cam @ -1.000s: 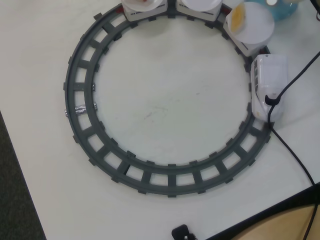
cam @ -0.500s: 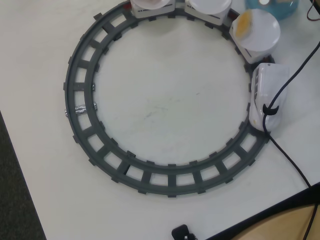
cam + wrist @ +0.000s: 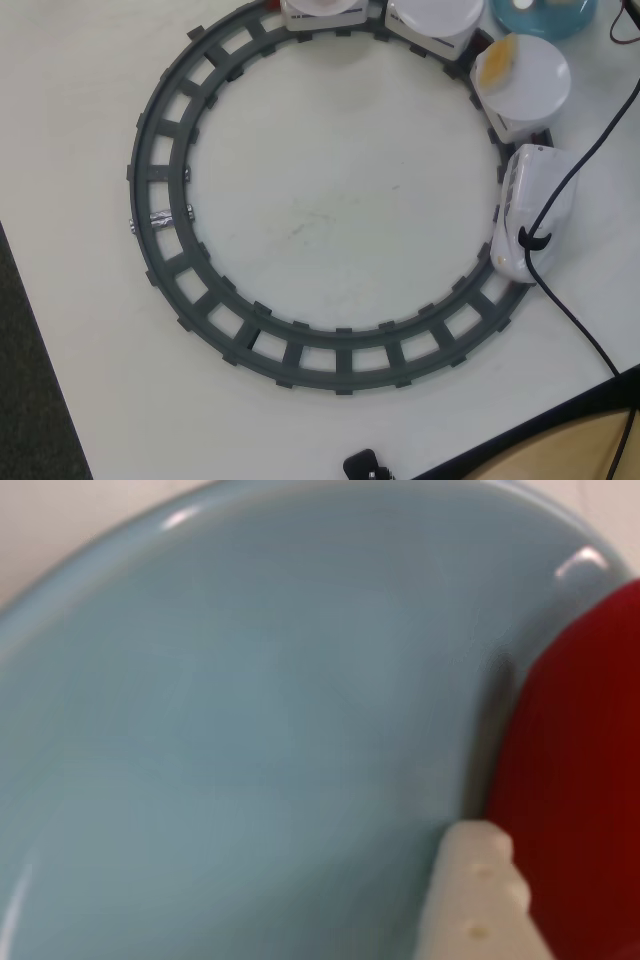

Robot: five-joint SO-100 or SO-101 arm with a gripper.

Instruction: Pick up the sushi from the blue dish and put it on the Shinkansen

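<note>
In the wrist view the light blue dish (image 3: pixel 250 700) fills nearly the whole frame, very close and blurred. The dark red sushi (image 3: pixel 580 760) lies on its right side. One white finger (image 3: pixel 475 900) of my gripper (image 3: pixel 565 885) comes in from the bottom and touches the sushi's left edge; the other finger is out of view. In the overhead view only a slice of the blue dish (image 3: pixel 545 20) shows at the top right edge. The white Shinkansen (image 3: pixel 530 215) stands on the track's right side, nose toward the front, with white plates (image 3: pixel 535 85) on its cars.
The dark grey ring of track (image 3: pixel 160 200) lies on the white table. A yellow-orange piece (image 3: pixel 497 60) lies on the plate behind the train's nose. A black cable (image 3: pixel 560 300) crosses the nose and runs to the front right table edge.
</note>
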